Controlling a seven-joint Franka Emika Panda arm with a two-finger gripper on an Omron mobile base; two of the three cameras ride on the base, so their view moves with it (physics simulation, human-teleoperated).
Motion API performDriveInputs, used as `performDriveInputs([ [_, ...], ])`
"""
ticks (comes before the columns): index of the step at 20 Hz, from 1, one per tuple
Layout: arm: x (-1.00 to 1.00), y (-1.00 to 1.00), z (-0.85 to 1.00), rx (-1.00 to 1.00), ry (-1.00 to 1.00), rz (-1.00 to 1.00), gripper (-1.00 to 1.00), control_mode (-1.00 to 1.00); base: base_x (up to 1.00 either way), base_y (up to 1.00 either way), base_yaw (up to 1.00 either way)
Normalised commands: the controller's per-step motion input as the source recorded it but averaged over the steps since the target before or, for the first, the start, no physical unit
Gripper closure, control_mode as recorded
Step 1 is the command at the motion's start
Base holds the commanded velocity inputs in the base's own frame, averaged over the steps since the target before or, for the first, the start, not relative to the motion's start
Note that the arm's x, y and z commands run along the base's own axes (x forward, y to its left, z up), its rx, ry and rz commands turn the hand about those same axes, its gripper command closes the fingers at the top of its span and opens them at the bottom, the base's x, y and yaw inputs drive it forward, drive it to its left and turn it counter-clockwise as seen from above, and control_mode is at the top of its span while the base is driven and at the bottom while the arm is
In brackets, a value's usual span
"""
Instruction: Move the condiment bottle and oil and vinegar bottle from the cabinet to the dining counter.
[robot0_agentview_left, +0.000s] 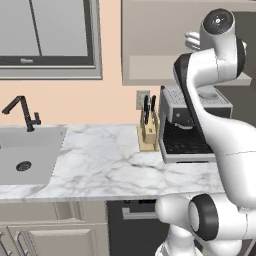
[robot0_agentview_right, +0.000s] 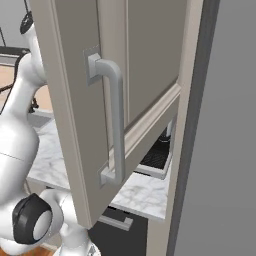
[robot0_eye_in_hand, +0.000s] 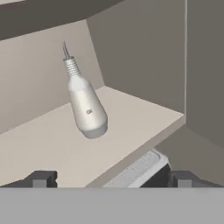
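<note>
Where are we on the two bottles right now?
Done: the cabinet door stands open. In hand: nothing; the claw is open, facing the pale oil bottle on the cabinet shelf, not yet touching it. Left: grasp it and carry it to the dining counter. I can't tell where the dark condiment bottle is.

The oil and vinegar bottle stands alone on the shelf inside the cabinet, at 11 o'clock from the open pincer in the hand view. Below, on the desk, a knife block sits left of a coffee machine, with the sink and faucet at 9 o'clock. The cabinet door swings open over the desk.
</note>
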Motion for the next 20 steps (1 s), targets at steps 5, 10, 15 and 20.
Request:
performDriveInputs([
  [5, 0.15, -0.29, 0.12, -0.13, -0.10, 0.04, -1.00, -1.00, 0.00, 0.00, 0.00],
  [10, 0.34, -0.08, 0.20, -0.09, 0.01, 0.02, -1.00, -1.00, 0.00, 0.00, 0.00],
  [15, 0.49, 0.00, 0.28, -0.01, 0.11, 0.03, -1.00, -1.00, 0.00, 0.00, 0.00],
  [20, 0.41, -0.02, 0.26, 0.00, 0.12, 0.03, -1.00, -1.00, 0.00, 0.00, 0.00],
])
